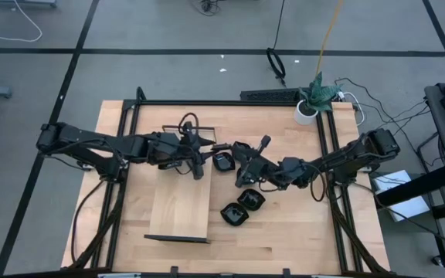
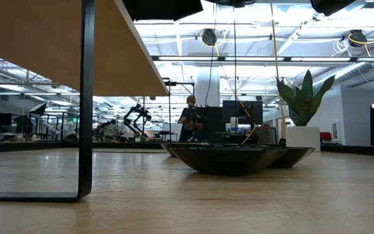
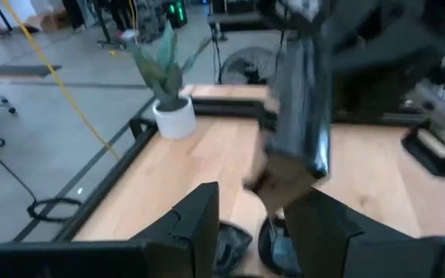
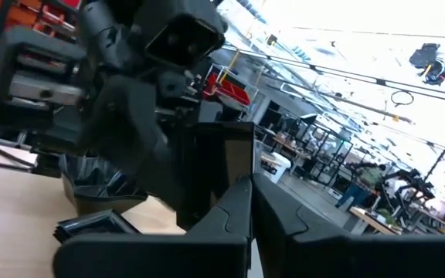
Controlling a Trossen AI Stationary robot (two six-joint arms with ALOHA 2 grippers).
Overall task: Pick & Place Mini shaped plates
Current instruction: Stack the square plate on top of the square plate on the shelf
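The mini shaped plates show as 4 small glossy black dishes, 1 held in the air and 3 on the desk. 1 dish lies near the desk's middle, just beside the long pale wooden board. The other 2, a dish and a dish, sit touching or nearly touching, closer to the front edge. In the low view they read as shallow dark bowls resting flat, open side up. None shows a clear long axis from above; their outlines look squarish or lobed, so which way each points cannot be told.

The left end effector hangs just beside the middle dish, over the board's far right corner. Its fingers stand apart, with a dark dish rim low between them, and nothing looks gripped. The right end effector is on the other side of the same dish, close to the left one; its fingers look closed together or nearly so, holding a small dark dish.

The step in hand appears to be passing a dish from the right end effector to the left, well above the desk. To do it well, only 1 arm should move at a time, since the 2 end effectors crowd each other. A fingertip should slip under the low rim, pinching the wall squarely, because glossy sloped sides may slide out.
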